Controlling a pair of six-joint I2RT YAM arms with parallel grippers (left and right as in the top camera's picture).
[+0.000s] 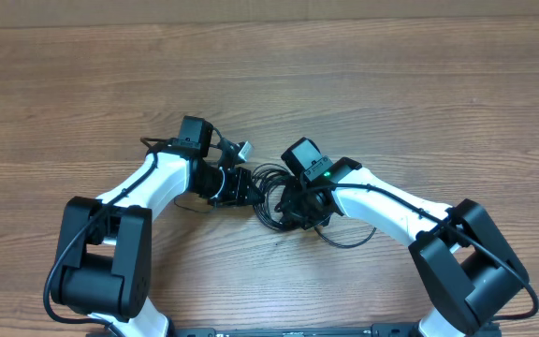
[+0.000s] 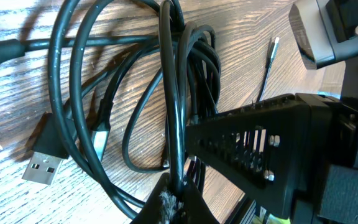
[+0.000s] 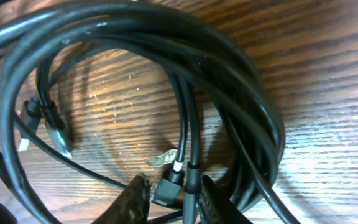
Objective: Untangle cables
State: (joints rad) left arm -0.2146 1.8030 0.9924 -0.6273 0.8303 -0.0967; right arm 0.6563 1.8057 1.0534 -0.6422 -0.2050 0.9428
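Note:
The cables lie as a tangled bundle of black loops on the wooden table, between my two grippers. My left gripper is at the bundle's left side. In the left wrist view the left gripper is shut on one black cable that runs up out of its tips. A silver USB plug lies loose at the left. My right gripper is over the bundle's right side. In the right wrist view the right gripper is open, with a black plug and a thin cable standing between its fingers.
One loop of cable trails out toward the front, under the right arm. A thin silver-tipped plug lies on the wood beyond the bundle. The right arm's black gripper body crowds the right of the left wrist view.

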